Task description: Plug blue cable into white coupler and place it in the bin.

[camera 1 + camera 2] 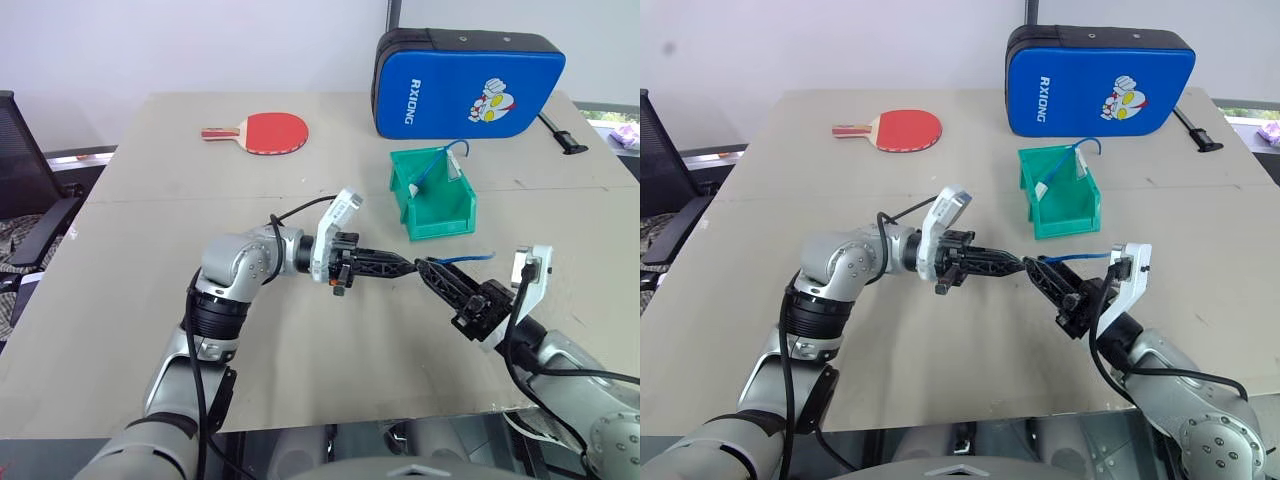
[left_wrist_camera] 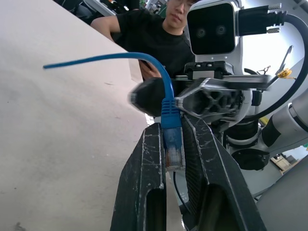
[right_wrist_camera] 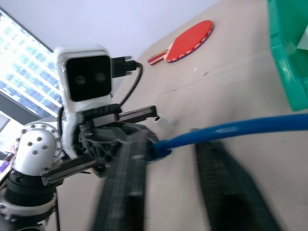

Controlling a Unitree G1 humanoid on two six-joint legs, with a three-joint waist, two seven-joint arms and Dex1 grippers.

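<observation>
My left gripper point(image 1: 408, 266) reaches level toward the right above the table's middle, shut on the blue cable point(image 2: 163, 77) at its blue boot and clear plug. The cord leaves the fingertips and trails right point(image 1: 465, 259). My right gripper point(image 1: 427, 268) points back at the left one, tip to tip, and the cable point(image 3: 240, 127) runs between its blurred fingers point(image 3: 120, 192); it is closing on the cord. The green bin point(image 1: 440, 225) stands on the table just beyond the grippers. The white coupler is in neither gripper.
Inside the bin lie another blue cord point(image 1: 445, 160) and small white pieces. A red paddle point(image 1: 270, 131) and a big blue padded case point(image 1: 465, 85) sit at the table's far side. A person point(image 2: 159, 38) in a black shirt shows behind me.
</observation>
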